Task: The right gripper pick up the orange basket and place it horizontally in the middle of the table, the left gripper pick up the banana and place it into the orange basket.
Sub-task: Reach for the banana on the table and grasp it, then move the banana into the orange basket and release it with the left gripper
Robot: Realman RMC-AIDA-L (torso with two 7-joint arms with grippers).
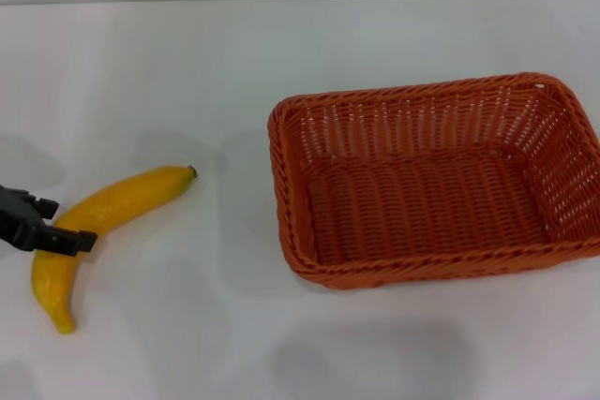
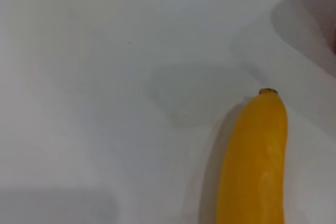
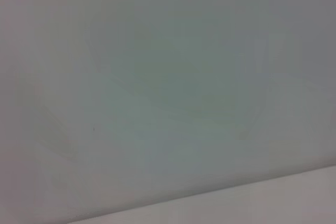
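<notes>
At the far left of the head view, the left gripper (image 1: 42,227) is reaching in from the edge and sitting over the middle of the banana (image 1: 103,217), with one dark finger (image 1: 67,241) lying across the fruit's body and another (image 1: 33,203) showing on its far side; the fingers are straddling the banana, but whether they are clenched on it or merely resting around it cannot be told from these pictures. The banana is lying flat on the table (image 1: 187,63), its dark tip pointing toward the basket and its tapered stem curving toward the robot. In the left wrist view the banana (image 2: 257,161) is stretching away over the white surface, its dark tip at the far end. Further right, well apart from the banana, the orange basket (image 1: 291,185) is resting upright on the table with its long side running left to right, and its right end is reaching the picture's edge. The right gripper is not appearing in any view; the right wrist view is showing only a plain pale surface.
</notes>
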